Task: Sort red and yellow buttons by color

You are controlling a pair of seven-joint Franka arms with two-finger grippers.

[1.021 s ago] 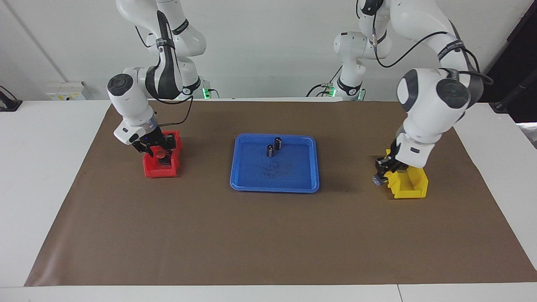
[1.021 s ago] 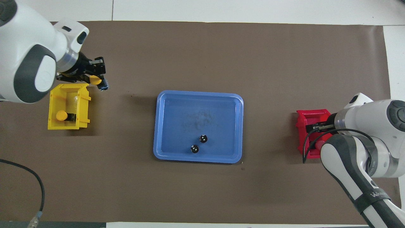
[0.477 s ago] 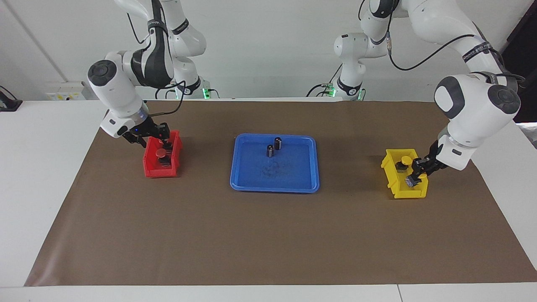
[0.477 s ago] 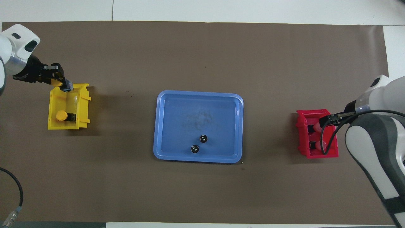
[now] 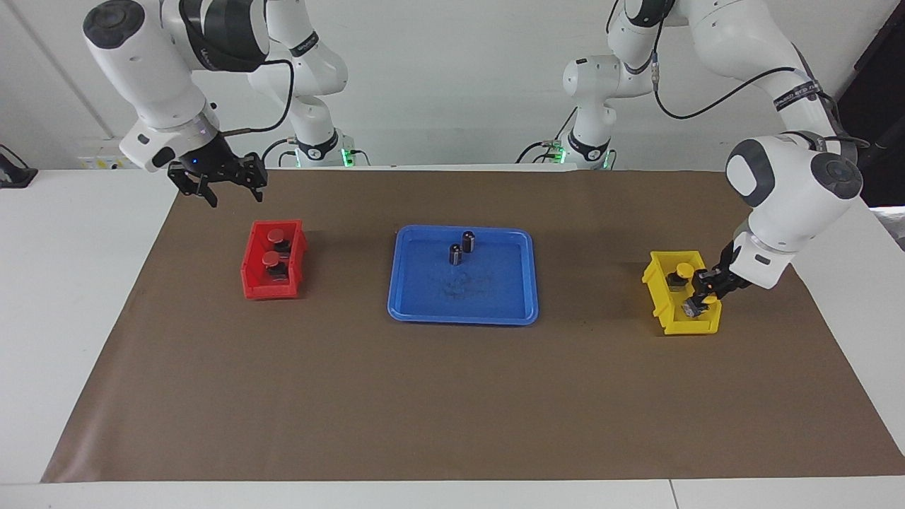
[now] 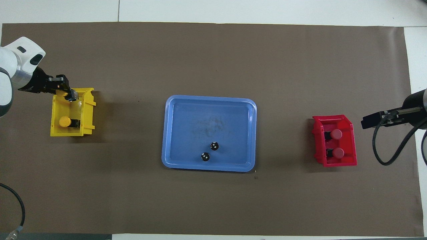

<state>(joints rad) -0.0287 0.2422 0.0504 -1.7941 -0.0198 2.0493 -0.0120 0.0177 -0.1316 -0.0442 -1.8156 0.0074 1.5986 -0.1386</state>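
right claw (image 5: 226, 185): spread, empty — has risen off the red bin (image 5: 274, 271)
left claw (image 5: 700, 293): stays pinching a yellow button (image 6: 63, 94) over the yellow bin (image 5: 680, 294)

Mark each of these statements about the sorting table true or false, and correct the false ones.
1. Two red-capped push-buttons sit in the red plastic bin. True.
2. The blue plastic tray holds two yellow-capped buttons. False: it holds two small dark cylinders without coloured caps.
3. The left tool is in the yellow plastic bin, shut on a yellow-capped push-button. True.
4. The right tool is down inside the red bin. False: it hangs raised above the brown mat, empty.
5. A second yellow-capped button lies in the yellow bin. True.
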